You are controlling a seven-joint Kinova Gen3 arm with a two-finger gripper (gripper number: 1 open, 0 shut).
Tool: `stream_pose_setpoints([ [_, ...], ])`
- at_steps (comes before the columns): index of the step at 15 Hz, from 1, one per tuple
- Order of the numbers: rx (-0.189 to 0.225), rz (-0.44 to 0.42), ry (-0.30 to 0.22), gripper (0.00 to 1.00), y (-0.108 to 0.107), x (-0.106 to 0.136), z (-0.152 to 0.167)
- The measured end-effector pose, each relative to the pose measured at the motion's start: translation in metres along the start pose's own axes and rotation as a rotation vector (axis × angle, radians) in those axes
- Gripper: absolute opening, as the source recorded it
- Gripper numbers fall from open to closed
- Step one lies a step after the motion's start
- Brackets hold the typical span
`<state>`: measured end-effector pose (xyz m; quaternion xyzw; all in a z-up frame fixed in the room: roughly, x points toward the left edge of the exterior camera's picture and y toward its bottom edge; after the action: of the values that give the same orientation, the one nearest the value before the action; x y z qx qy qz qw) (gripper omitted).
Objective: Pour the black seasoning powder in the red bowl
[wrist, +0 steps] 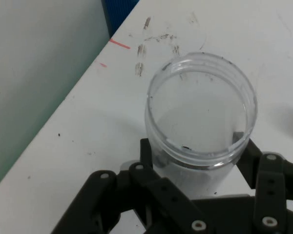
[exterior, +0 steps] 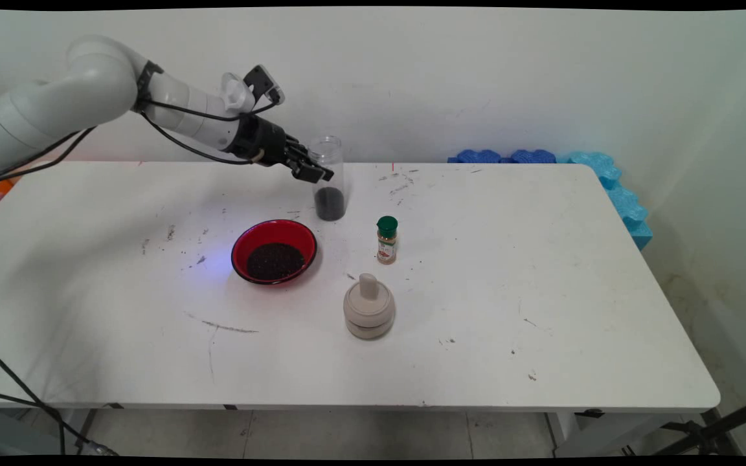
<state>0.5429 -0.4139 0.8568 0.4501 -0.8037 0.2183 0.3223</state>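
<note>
Gripping a clear cylindrical plastic jar (wrist: pixel 201 114), the black pincer (wrist: pixel 200 161) stands beyond a glossy red bowl (exterior: pixel 274 252).

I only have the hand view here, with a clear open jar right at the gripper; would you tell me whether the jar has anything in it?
Observer: Yes. In the main view the jar stands upright on the table, and its bottom part holds something dark.
Operator: Thank you. Is anything standing near it?
Observer: A red bowl with dark grains in it stands just in front of the jar, toward the table's near side.
Operator: And further to the picture's right?
Observer: A small bottle with a green cap stands upright there, apart from both the bowl and the jar.
</note>
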Motion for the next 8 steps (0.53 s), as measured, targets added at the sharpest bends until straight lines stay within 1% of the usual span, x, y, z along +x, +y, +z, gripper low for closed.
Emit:
stream_pose_setpoints([
  [2,-0.004,-0.002,0.006,0.0,-0.001,0.004,-0.007],
  [5,-0.014,-0.003,0.028,0.0,-0.003,0.015,-0.025],
  [8,-0.042,0.009,0.061,0.0,-0.002,0.031,-0.051],
])
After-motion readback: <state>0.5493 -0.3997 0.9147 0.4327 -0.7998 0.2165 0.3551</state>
